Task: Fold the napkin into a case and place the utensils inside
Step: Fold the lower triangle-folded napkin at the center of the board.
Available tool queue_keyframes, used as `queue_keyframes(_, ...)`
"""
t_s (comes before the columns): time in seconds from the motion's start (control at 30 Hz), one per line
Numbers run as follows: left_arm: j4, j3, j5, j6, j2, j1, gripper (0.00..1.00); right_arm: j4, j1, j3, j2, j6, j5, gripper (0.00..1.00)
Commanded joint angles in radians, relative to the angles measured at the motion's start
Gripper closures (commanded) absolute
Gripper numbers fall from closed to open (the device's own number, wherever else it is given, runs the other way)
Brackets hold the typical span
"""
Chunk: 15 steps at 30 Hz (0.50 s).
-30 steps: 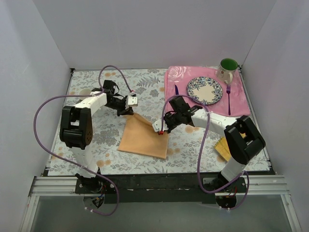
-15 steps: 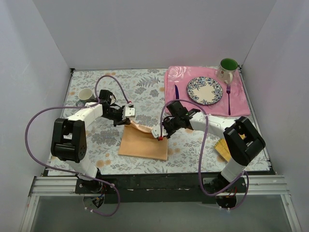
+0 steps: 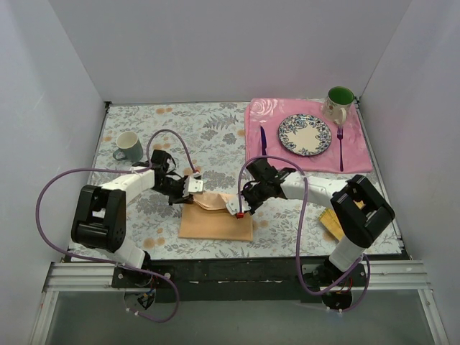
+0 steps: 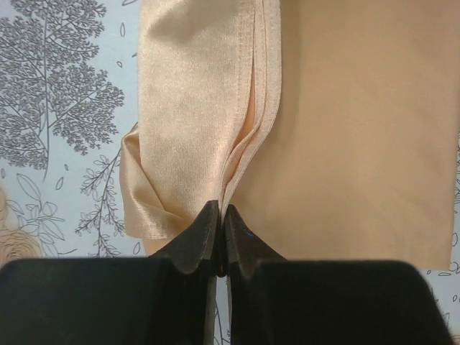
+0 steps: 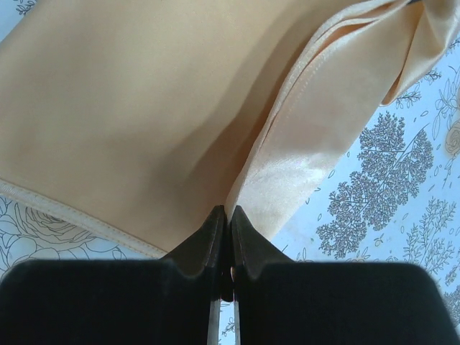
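Napkin (image 3: pixel 215 221) is at lower centre of the top view, just above the arm bases, lying on the floral tablecloth (image 3: pixel 215 122). The near part lies flat. The far edge is lifted and draped back over it as a loose flap.

Left gripper (image 3: pixel 192 188) is at the flap's left end, and its wrist view shows the jaws pressed together with the hemmed cloth edge pinched at the tips. Right gripper (image 3: pixel 241 210) is at the flap's right end, jaws likewise together and clamped on a fold of the same cloth. Both arms hold the napkin, one at each end.

My read is that this is the folding step, mid-fold, with no pocket formed yet. Utensils are untouched.

The next move is for the left gripper to open and let go of its end, and the right after it, leaving the flap well short of the near edge. The left end looks bunched in the wrist view and could crease crooked.

- **Lower right:** a yellow mat (image 3: pixel 330 219), partly behind the right arm.
- **Middle left:** a teal mug (image 3: pixel 129 146).
- **Upper right:** a pink placemat (image 3: pixel 356 154), well apart from the napkin.
- **On the placemat:** knife (image 3: pixel 263 140) left of the patterned plate (image 3: pixel 305 134), and fork (image 3: pixel 340 140) right of it.
- **Placemat's top right corner:** a green-lined mug (image 3: pixel 339 103).

No brand, label or readable writing shows in any view.
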Motion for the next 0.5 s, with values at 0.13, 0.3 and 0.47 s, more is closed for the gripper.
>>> queue_keyframes(0.13,0.034,-0.020,-0.017,-0.012,-0.014,-0.008,1.00,-0.010,0.013,-0.007,0.033,-0.017,0.003,0.99)
queue_keyframes(0.3,-0.091,0.059,0.079,-0.015,-0.074,-0.008,0.67,0.000,0.015,-0.025,0.033,-0.030,0.016,0.99)
queue_keyframes(0.47,-0.179,0.210,0.255,-0.326,-0.062,0.067,0.66,0.008,0.018,-0.048,0.017,-0.060,0.020,0.99)
